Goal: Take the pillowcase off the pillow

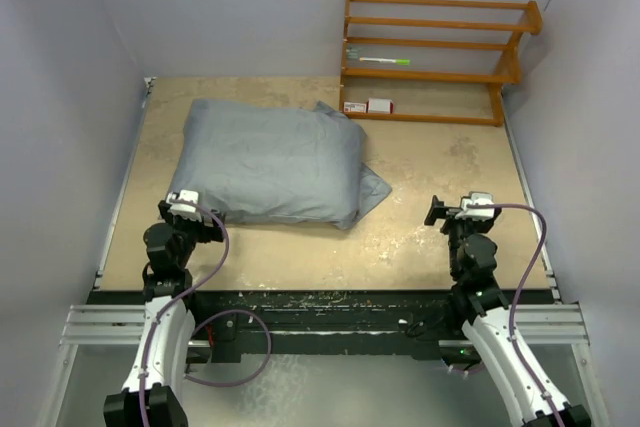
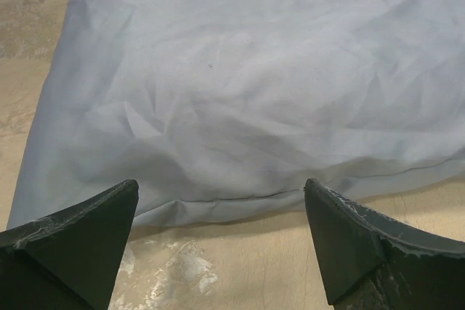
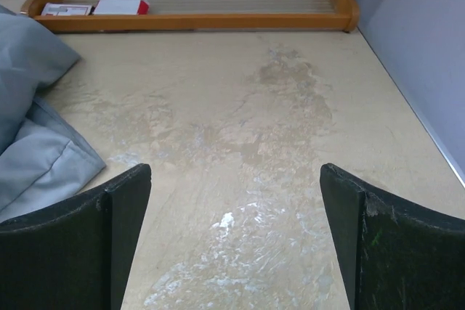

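Just ahead of the left gripper point(image 2: 221, 194), the large blue-grey, wrinkled fabric pillowcase point(image 2: 254, 85) fills almost the whole wrist view. Its seamed near edge runs across between the two dark fingertips point(image 2: 109, 212) and a little beyond them. Those fingers are spread wide with nothing between them, and they hang over a strip of bare, scuffed beige tabletop point(image 2: 218, 266) just short of the cloth. From the overhead camera, the left gripper point(image 1: 190, 209) sits at the near-left corner of the pillowcase point(image 1: 270, 162), which lies bulging and full on the table point(image 1: 440, 167). What fills it is covered on every side that shows.

The right gripper point(image 1: 440, 212) is well apart from the cover, off to the cover's right over open tabletop. Its jaws are also parted wide and hold nothing. In its own wrist view, the right gripper point(image 3: 236, 179) faces worn, pale-streaked board. To the left of its left finger lies the pillowcase's rounded end point(image 3: 29, 63), with a loose, flat hemmed flap of the same cloth point(image 3: 43, 165) below it, lying limp on the table near that finger but not touching it.

Far ahead of the right gripper, against the grey back wall, stands an orange-brown wooden slatted rack point(image 3: 196, 19). Small red-and-white boxes point(image 3: 94, 7) rest on its lowest shelf, toward the left end. From above, a thin white-and-green pen-like stick point(image 1: 385, 61) lies on a higher shelf.
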Robot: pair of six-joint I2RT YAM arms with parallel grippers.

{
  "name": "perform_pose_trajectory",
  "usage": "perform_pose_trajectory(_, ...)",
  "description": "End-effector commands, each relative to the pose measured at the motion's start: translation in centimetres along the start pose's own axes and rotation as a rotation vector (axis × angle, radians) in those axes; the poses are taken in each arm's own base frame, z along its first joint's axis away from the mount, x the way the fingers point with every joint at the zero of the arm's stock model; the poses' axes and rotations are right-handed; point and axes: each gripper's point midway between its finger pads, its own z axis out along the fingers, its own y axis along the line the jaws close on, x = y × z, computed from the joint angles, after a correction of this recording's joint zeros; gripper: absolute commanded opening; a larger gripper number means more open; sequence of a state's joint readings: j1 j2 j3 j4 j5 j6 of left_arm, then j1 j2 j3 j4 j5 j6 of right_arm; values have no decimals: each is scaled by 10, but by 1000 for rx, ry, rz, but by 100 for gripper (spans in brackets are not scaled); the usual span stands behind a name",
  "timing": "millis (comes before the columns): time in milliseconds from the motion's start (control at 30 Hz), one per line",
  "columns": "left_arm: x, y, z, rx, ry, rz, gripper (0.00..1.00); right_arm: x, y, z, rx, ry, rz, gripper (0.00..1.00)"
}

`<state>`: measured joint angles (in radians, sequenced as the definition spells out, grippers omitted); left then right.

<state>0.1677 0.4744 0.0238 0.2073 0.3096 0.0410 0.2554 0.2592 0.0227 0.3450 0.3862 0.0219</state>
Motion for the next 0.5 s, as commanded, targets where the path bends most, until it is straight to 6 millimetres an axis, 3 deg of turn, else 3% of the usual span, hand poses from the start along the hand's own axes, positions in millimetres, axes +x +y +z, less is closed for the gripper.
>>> perform_pose_trajectory(0,-28,1,1,3,-85,29,99,-8,-10,3,72,-30,43,100)
perform_pose_trajectory(233,-30,-11,2,75,-86,59,99,-11,-26,0,170,-30,92,100)
perform_pose_trajectory(300,-55,-4,-3,36,-110,46,99,-17,-22,-1,142,-34,76,100)
perform_pose_trajectory(400,-95,-9,-8,99,-67,133,99,-44,-42,-5,247,-55,81,100)
perform_pose_trajectory(467,-118,-17,-10,181,-8,187,99,-75,-59,-9,370,-79,182,100)
